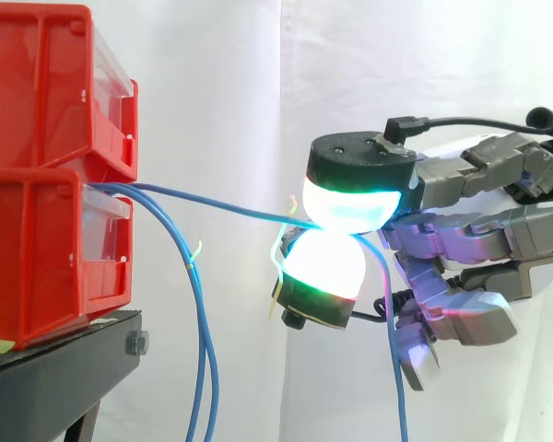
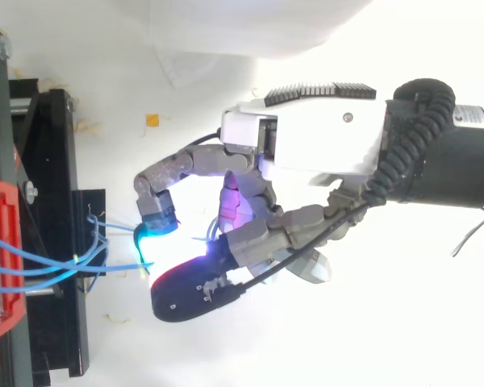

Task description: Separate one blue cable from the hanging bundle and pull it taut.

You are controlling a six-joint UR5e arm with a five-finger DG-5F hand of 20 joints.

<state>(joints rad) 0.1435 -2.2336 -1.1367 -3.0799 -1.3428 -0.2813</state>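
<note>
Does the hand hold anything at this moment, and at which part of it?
Yes: the hand pinches one blue cable between its glowing pads, partway along its length, away from the lower red bin.

A black stand point(image 1: 60, 368) carries the lower red bin point(image 1: 32, 262), which sits directly on its top. A second red bin point(image 1: 37, 87) is stacked on the lower red bin. Just below that bin's front corner, a bolt point(image 1: 136, 343) sits in the stand's edge.
</note>
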